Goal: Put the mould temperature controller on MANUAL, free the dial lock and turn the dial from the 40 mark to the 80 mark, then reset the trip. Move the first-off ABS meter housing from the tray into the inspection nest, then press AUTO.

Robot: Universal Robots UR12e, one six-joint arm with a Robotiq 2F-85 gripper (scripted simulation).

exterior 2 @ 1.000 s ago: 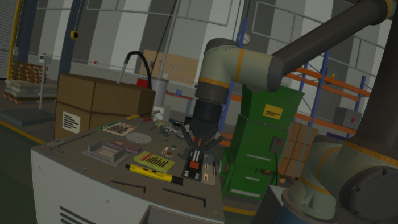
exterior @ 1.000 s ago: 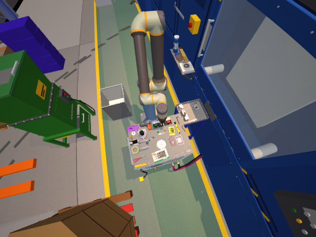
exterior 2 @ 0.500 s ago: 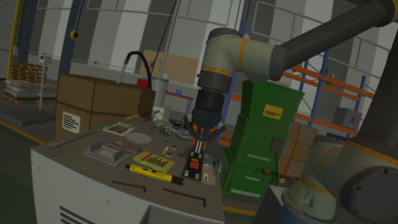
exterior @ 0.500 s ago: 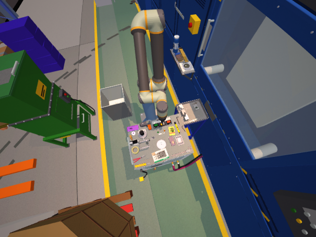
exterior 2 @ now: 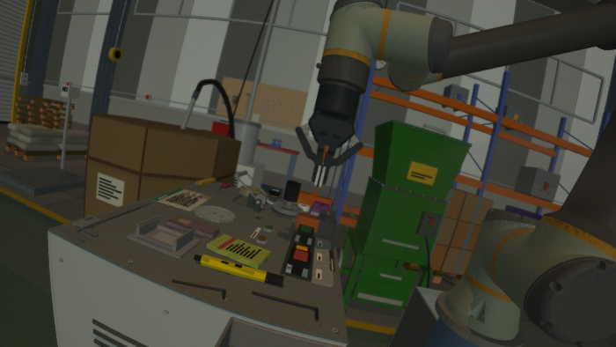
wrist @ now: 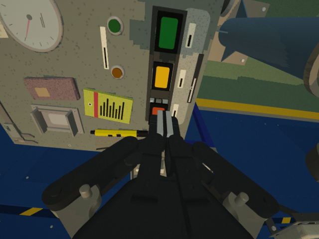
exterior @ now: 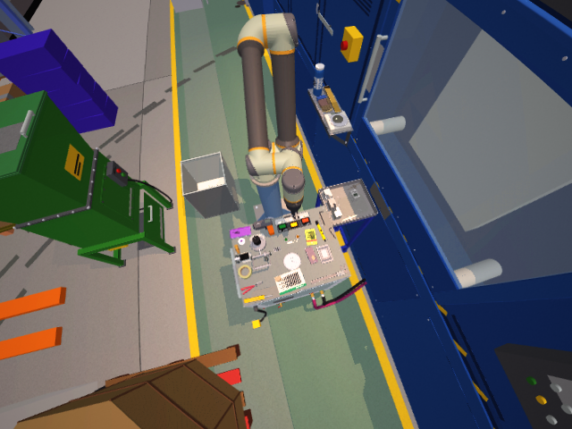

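My gripper [wrist: 162, 123] hangs closed and empty above the button strip [wrist: 162, 67] at the near edge of the bench, well above the panel in the second side camera [exterior 2: 321, 177]. The strip holds a green button [wrist: 168, 33], an amber button [wrist: 161, 77] and an orange-red button [wrist: 157, 111], which lies right under my fingertips. The black dial knob [exterior: 256, 240] stands further left on the bench. The beige meter housing [exterior: 333, 208] sits in the grey tray [exterior: 347, 202] beside the bench. The grey inspection nest [wrist: 57, 119] is mounted on the bench left of the strip.
The blue moulding machine [exterior: 462, 184] runs along one side of the bench. A green cabinet [exterior 2: 409, 207] stands on the other side. A yellow marker pen [wrist: 117, 133], a yellow label card [wrist: 108, 106], a round gauge [wrist: 28, 24] and two lamps [wrist: 114, 25] lie around the strip.
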